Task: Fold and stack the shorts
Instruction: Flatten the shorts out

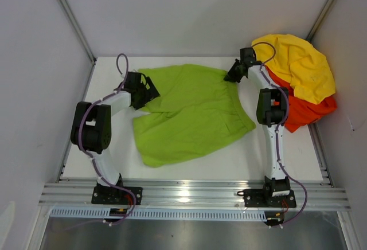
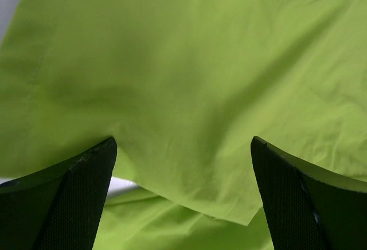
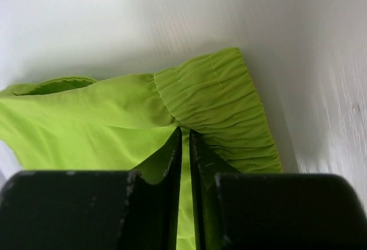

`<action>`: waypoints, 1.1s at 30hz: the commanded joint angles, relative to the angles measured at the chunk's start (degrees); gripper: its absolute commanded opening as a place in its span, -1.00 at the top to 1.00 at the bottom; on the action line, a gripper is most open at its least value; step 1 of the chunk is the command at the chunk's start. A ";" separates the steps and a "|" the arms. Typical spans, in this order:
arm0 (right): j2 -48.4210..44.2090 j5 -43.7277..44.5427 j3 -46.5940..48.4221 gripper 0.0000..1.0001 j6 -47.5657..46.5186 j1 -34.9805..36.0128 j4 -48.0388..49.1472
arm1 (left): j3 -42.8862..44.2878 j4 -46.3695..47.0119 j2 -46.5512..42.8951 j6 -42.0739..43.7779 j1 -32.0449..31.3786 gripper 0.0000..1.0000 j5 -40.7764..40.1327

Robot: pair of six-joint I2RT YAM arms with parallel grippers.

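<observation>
- The lime-green shorts [image 1: 192, 112] are spread out flat on the white table [image 1: 229, 152], between the two arms.
- The left claw [image 1: 150, 92] is held at the left edge of this pair. In the left wrist view it is seen wide open [image 2: 183, 141], with only green cloth below it and nothing gripped.
- The right claw [image 1: 232, 77] is set at the far right corner of the same pair. In the right wrist view its fingers are drawn nearly together [image 3: 185, 131], and a thin fold of green cloth beside the gathered waistband [image 3: 221, 112] is pinched between them.
- The orange-red shorts [image 1: 304, 109] are heaped at the far right of the table, just beside the right arm.
- They are partly covered by a yellow garment [image 1: 301, 63] that is draped over them.
</observation>
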 commanded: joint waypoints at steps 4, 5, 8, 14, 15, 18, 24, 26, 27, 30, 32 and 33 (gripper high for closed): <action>5.05 -1.46 5.19 0.76 6.15 -1.03 5.21 | 13.46 -0.52 9.82 -0.62 1.83 -0.98 3.01; 5.05 -2.51 4.66 0.76 7.64 -1.29 6.45 | 15.99 -0.87 11.40 -0.61 2.27 -0.98 4.14; 4.87 -4.18 5.01 0.75 9.14 -1.64 9.97 | 21.71 -2.81 16.24 -0.79 3.32 -0.98 6.43; 2.60 -6.73 9.94 0.29 6.61 -3.31 6.64 | 26.22 -5.44 14.15 1.06 3.41 -0.98 4.42; -0.72 -7.17 8.71 0.17 6.25 -3.66 6.63 | 25.87 -5.88 11.53 0.97 3.41 -0.98 4.77; -7.50 -9.45 0.57 -0.21 3.80 -4.36 7.69 | 21.65 -4.40 5.55 0.53 3.15 -0.98 5.39; -28.41 -7.09 -17.63 -0.52 -4.37 -5.95 2.77 | 15.24 -9.31 -8.78 2.55 2.71 -0.98 4.50; -37.61 -5.77 -29.40 -0.51 -4.74 -6.65 3.20 | 10.76 -9.93 -14.39 1.76 2.71 -0.98 5.55; -40.71 -5.33 -33.36 -0.50 -4.65 -6.74 3.55 | 9.35 -9.49 -16.60 0.54 2.71 -0.98 6.34; -52.05 -5.07 -47.16 -0.50 -4.13 -6.65 4.87 | -0.49 -8.87 -25.65 -1.57 2.71 -0.98 8.55; -57.59 -5.68 -56.10 -0.50 -3.51 -6.74 6.71 | -7.78 -9.13 -29.96 -1.49 2.62 -0.98 9.60; -62.23 -5.51 -58.42 -0.50 -3.16 -6.65 6.63 | -9.28 -10.79 -34.07 -1.23 2.62 -0.98 9.78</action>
